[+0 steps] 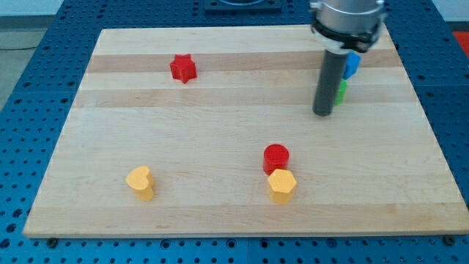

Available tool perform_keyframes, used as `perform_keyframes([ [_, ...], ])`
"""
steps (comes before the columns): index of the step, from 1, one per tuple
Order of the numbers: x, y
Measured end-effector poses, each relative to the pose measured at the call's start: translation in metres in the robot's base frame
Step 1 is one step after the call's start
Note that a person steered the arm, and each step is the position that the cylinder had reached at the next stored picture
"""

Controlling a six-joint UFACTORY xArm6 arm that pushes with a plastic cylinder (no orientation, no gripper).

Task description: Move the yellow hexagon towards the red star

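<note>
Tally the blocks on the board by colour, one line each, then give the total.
Red: 2, the red star and the red cylinder
Yellow: 2, the yellow hexagon and the yellow heart-like block
Blue: 1, the blue block, partly hidden behind the rod
Green: 1, the green block, just right of my tip
Total: 6

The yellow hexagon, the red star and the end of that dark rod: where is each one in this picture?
yellow hexagon (282, 184): camera view, on its top face, touching the red round block.
red star (182, 67): camera view, on its top face.
my tip (322, 113): camera view, the rod's very bottom end, left of the green block.
</note>
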State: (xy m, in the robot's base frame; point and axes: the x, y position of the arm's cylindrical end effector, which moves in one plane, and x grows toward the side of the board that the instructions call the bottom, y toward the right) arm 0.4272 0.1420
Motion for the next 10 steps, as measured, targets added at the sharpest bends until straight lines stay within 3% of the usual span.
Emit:
perform_keyframes([
  [3,-0.044,0.010],
  [5,-0.051,0.010],
  [7,0.029,0.029],
  [9,0.148,0.033],
  [10,0.157,-0.001],
])
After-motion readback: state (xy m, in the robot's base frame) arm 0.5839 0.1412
